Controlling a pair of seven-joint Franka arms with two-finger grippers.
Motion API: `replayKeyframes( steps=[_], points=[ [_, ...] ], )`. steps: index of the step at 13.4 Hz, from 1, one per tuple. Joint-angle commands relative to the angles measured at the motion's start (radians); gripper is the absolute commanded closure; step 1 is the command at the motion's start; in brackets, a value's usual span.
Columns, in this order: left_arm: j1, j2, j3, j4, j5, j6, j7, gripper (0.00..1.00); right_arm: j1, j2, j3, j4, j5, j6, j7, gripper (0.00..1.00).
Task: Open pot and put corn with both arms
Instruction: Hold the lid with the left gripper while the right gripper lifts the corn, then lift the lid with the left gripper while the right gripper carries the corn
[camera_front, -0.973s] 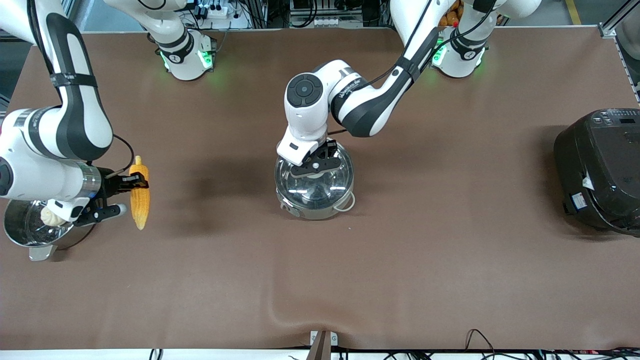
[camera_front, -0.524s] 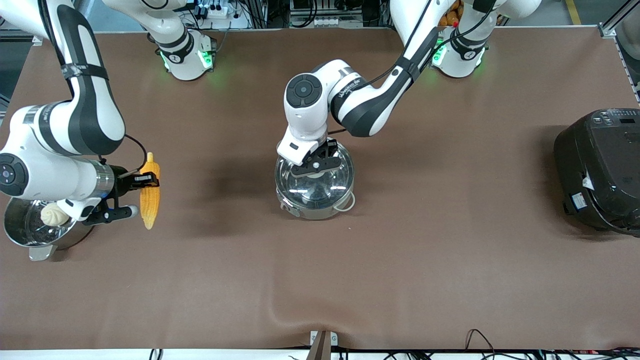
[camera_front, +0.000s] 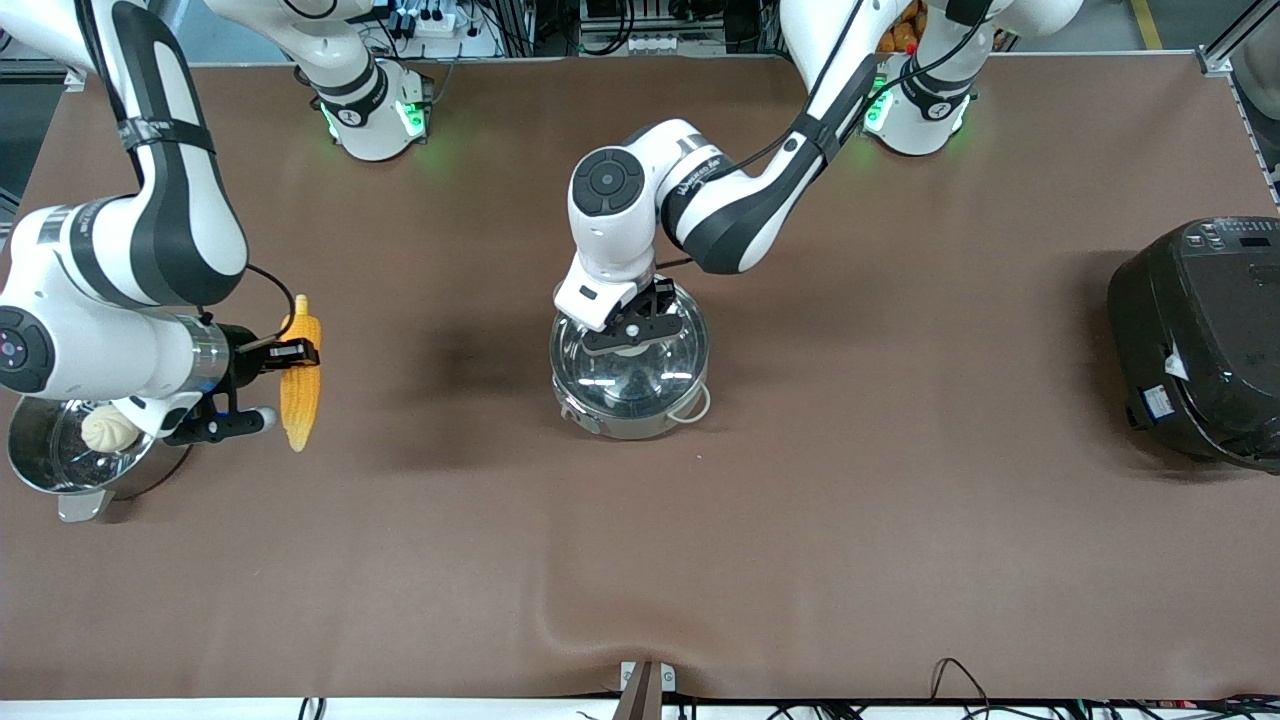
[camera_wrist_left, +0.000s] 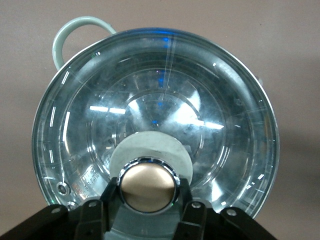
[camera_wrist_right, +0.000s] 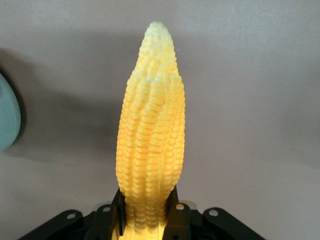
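Observation:
The steel pot (camera_front: 628, 400) stands mid-table with its glass lid (camera_front: 640, 365) on it. My left gripper (camera_front: 632, 332) is shut on the lid's copper-coloured knob. In the left wrist view the knob (camera_wrist_left: 148, 184) sits between the black fingers (camera_wrist_left: 111, 194), over the lid (camera_wrist_left: 155, 110), and one loop handle (camera_wrist_left: 70, 31) of the pot shows. My right gripper (camera_front: 290, 356) is shut on the yellow corn (camera_front: 300, 400) and holds it in the air over bare table toward the right arm's end. In the right wrist view the corn (camera_wrist_right: 150, 130) stands out from the gripper (camera_wrist_right: 146, 215).
A steel steamer pot (camera_front: 40, 478) holding a white bun (camera_front: 108, 430) stands under the right arm's wrist. A big black rice cooker (camera_front: 1200, 340) stands at the left arm's end. A pale green rounded edge (camera_wrist_right: 7, 120) shows in the right wrist view.
My right gripper has carried the corn a little toward the pot and away from the steamer pot, mostly in the first half second. The left gripper and lid have not moved.

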Motion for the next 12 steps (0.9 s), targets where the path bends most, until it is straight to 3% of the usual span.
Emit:
replayKeyframes(
  steps=[1, 7, 10, 12],
  points=[
    [0.004, -0.05, 0.015, 0.011, -0.005, -0.091, 0.0, 1.0, 0.006, 0.002, -0.003, 0.03, 0.011, -0.034, 0.022, 0.83],
    [0.048, -0.176, 0.015, 0.002, -0.001, -0.203, 0.077, 1.0, 0.011, -0.003, 0.017, 0.059, 0.037, -0.049, 0.094, 0.83],
    [0.134, -0.218, 0.015, 0.001, 0.001, -0.293, 0.162, 1.0, 0.107, -0.003, 0.023, 0.088, 0.076, -0.045, 0.253, 0.83],
    [0.235, -0.247, 0.012, 0.001, -0.013, -0.307, 0.237, 1.0, 0.225, 0.002, 0.037, 0.12, 0.093, -0.03, 0.397, 0.83]
  ],
)
